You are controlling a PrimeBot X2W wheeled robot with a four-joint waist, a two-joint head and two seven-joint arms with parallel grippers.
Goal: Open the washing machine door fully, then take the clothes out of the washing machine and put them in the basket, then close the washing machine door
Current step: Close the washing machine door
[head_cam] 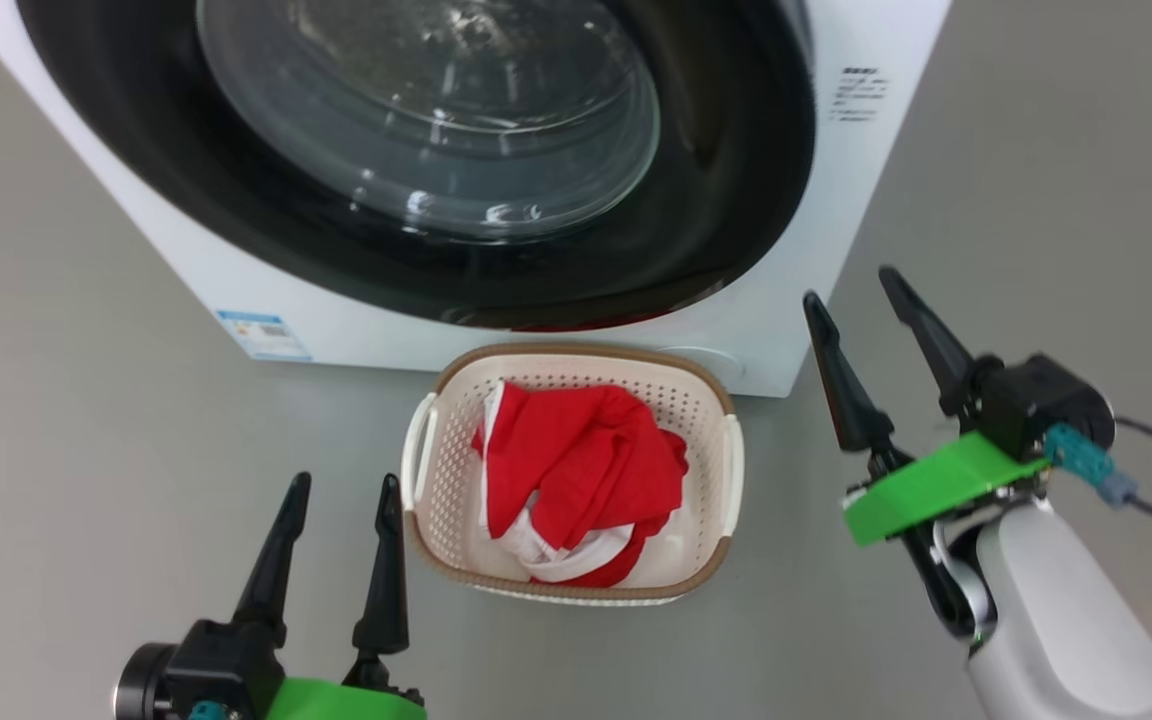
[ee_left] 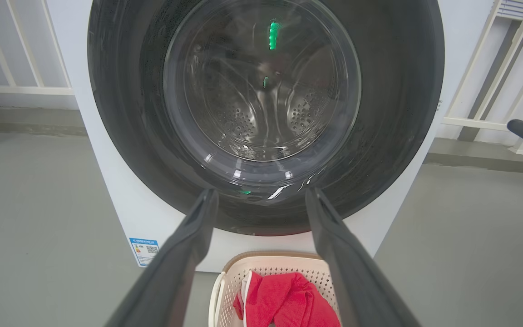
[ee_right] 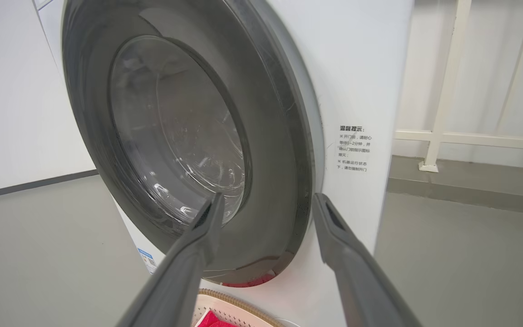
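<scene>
Washing machine door – glossy black rim lies against the front of the washing machine and looks shut. From the right wrist view the rim sits close to the white panel all along its right edge. A thin red streak shows at the rim's lowest point; cloth or reflection, cannot tell. Through the bulging glass, the left wrist view shows the perforated metal drum.

Clothes – a red bundle with white trim, lying inside the basket. White bands are at the near end, and the red folds are heaped toward the middle and right.

The basket stands upright on the grey floor, just in front of the machine and directly below the door, with its far rim close to the machine's base.

Machine front: blue sticker at the lower left corner, and a block of small printed text on the panel right of the door.

Left gripper is low in the head view, just left of the basket. Its fingers point toward the machine, the jaws stand wide, and nothing is between them.

Right gripper is right of the basket, near the machine's right front corner, apart from the door rim. Its jaws are spread wide and hold nothing. A green bracket sits at its wrist.
</scene>
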